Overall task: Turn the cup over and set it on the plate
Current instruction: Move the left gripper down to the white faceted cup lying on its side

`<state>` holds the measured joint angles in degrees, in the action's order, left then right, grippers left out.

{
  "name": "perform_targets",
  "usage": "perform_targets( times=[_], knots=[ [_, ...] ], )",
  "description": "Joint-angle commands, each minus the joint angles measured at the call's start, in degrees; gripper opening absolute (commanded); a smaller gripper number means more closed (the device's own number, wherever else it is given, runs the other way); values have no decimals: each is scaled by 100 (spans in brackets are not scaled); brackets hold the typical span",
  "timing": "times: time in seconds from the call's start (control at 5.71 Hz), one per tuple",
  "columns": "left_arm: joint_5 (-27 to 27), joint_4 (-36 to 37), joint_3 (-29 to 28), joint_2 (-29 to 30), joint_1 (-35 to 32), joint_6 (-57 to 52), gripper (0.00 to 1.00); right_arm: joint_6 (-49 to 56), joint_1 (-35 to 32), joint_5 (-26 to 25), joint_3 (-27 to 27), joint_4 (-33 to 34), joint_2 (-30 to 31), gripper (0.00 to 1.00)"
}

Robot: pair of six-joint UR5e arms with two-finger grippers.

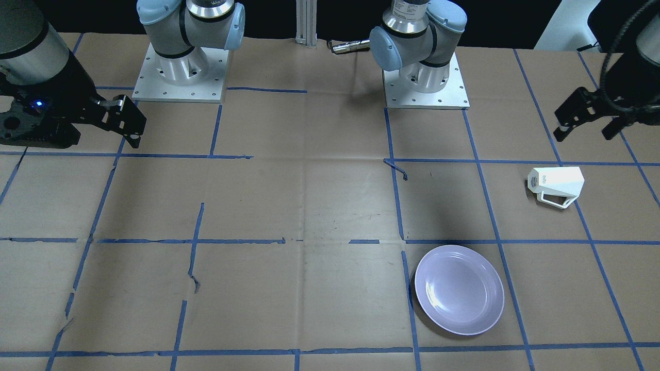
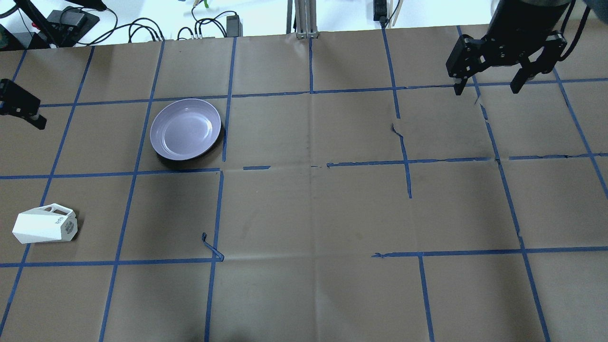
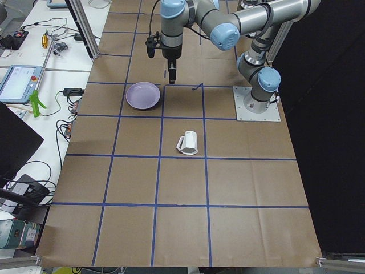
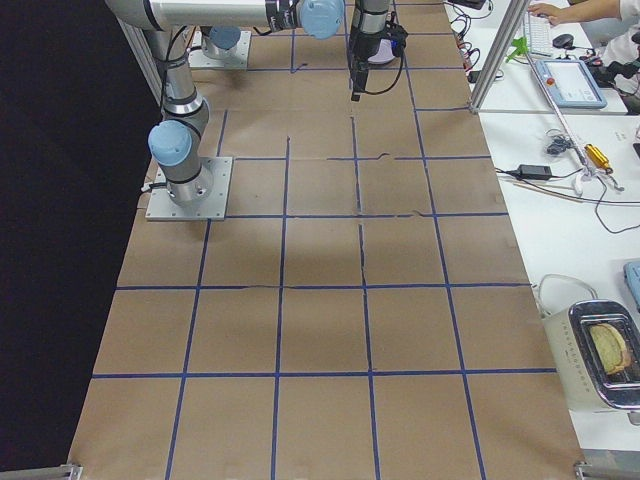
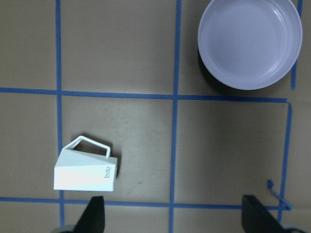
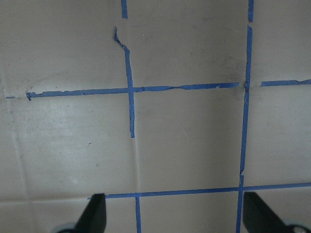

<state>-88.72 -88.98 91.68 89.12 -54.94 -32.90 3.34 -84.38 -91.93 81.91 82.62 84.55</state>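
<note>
Cup tipped on its side on the paper-covered table, well apart from plate, handle toward plate's side. Left gripper raised, off to one side of plate, fingers spread wide, nothing held. Right gripper far across from plate, likewise wide open, empty

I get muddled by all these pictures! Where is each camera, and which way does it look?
Front: across the table, facing the robot's bases; left gripper on picture's right.
Overhead: behind the robot, looking down; right gripper at right.
Left side: table's end; left arm near.
Right side: opposite end; right arm near.
Left wrist: straight down on cup, plate; its fingertips.
Right wrist: down on taped paper; its fingertips.
Shared: front and overhead both show cup, plate.
</note>
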Motion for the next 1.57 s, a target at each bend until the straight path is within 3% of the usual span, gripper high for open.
perform_targets(
  times=[0.0,0.17,0.7,1.22,1.4],
  knots=[
    [171,82,-62,602,1174,-1492,99,0,0,0,0,0,0,100],
    [336,126,-115,1042,1675,-2144,99,0,0,0,0,0,0,100],
    [1669,-22,-160,2088,2521,-3620,99,0,0,0,0,0,0,100],
    [1744,-1127,-133,2864,2849,-4530,98,0,0,0,0,0,0,100],
    [1910,-1191,-159,3066,2866,-4811,98,0,0,0,0,0,0,100]
  ],
)
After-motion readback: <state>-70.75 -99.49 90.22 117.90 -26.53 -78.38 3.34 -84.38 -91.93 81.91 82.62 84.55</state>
